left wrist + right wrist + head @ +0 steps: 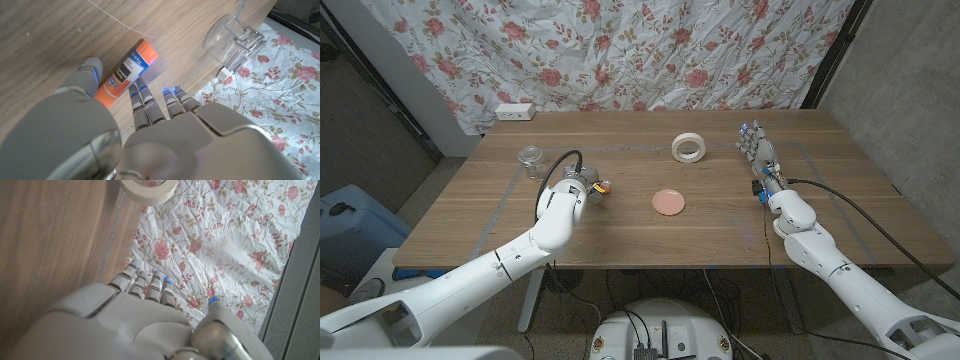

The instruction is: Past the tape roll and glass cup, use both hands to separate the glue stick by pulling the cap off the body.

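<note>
While the left hand (pixel 150 130) hangs over the wooden table (pixel 720 235) with its fingers (pixel 142 102) spread and nothing in its grasp, the glue stick (pixel 125 72) lies on its side on the wood just under and beside those fingertips, its orange end pointing away from the palm; the left wrist view does not settle whether any finger actually touches it. From the head view the same hand (pixel 582 185) sits at the table's left-middle, with the stick's orange tip (pixel 603 187) showing just beyond it. The glass cup (pixel 531 160) stands a little farther back and to the left, near the hand but apart from it. The right hand (pixel 757 150) stands upright on the far right side of the table, fingers extended and holding nothing, well apart from the glue stick. The tape roll (pixel 688 148) stands on its edge between the two hands toward the back, and a small pink disc (pixel 668 202) rests near the table's middle.
</note>
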Controlling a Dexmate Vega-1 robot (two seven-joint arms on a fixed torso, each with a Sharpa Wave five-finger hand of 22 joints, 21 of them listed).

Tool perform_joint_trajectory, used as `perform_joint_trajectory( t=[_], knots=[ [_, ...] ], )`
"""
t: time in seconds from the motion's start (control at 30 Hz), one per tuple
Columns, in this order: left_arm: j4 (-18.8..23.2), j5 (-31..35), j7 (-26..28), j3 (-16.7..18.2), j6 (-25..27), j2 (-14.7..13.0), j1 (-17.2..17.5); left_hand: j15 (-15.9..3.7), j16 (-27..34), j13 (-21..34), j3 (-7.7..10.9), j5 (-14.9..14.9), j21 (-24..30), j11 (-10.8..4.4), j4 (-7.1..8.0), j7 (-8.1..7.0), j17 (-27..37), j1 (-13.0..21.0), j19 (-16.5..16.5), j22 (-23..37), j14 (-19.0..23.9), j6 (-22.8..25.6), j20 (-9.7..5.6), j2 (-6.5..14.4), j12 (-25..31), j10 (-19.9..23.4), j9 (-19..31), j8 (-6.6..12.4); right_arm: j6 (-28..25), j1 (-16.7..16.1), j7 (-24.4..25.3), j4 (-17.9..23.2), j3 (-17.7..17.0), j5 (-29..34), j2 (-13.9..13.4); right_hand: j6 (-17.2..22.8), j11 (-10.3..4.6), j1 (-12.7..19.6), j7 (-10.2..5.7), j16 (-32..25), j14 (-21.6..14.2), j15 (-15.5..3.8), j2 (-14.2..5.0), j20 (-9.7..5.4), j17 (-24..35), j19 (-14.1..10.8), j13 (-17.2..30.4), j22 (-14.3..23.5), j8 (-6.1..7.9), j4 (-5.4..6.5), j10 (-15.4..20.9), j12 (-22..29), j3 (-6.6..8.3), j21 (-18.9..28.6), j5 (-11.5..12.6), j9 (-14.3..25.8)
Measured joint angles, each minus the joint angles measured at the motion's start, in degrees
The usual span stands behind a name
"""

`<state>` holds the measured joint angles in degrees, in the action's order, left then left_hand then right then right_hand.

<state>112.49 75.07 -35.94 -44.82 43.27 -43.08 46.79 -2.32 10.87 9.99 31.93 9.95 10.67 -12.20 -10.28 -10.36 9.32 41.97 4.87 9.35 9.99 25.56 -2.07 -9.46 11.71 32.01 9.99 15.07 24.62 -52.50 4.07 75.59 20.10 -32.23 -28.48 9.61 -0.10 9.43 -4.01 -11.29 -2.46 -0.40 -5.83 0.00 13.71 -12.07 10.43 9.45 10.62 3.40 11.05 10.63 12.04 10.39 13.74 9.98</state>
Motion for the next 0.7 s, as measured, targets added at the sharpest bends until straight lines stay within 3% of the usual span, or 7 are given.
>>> perform_joint_trajectory(
  t=[0.17,0.7],
  knots=[
    [-0.31,0.26,0.69,0.51,-0.32,0.43,0.44,-0.03,0.0,0.0,-1.1,0.01,0.0,0.02,0.1,-0.96,0.0,0.84,0.79,0.0,1.18,1.7,0.02,0.18,0.0,2.84,0.0,0.0,0.0,0.2,0.0,-0.31,0.08,0.02,0.15,0.18,0.0,-0.63,-0.18,0.0,0.0,0.0,-0.63,0.0,-0.15,0.0,0.0,0.0,0.0,0.0,0.0,0.0,0.0,0.0,-0.44,0.0],
    [-1.68,-0.19,2.9,1.36,-1.13,1.56,0.94,-0.11,0.0,0.0,-3.33,0.02,0.0,-0.2,0.39,-0.54,0.01,3.5,3.36,0.0,5.44,9.11,-0.07,1.34,0.0,9.76,0.0,1.07,-0.02,0.7,0.02,-0.91,0.32,0.15,0.48,0.26,0.0,-0.68,-0.26,0.0,0.0,0.0,-0.67,0.0,-0.14,0.0,0.12,0.0,0.0,-0.24,0.0,0.0,0.24,0.0,-0.43,0.0]
  ],
)
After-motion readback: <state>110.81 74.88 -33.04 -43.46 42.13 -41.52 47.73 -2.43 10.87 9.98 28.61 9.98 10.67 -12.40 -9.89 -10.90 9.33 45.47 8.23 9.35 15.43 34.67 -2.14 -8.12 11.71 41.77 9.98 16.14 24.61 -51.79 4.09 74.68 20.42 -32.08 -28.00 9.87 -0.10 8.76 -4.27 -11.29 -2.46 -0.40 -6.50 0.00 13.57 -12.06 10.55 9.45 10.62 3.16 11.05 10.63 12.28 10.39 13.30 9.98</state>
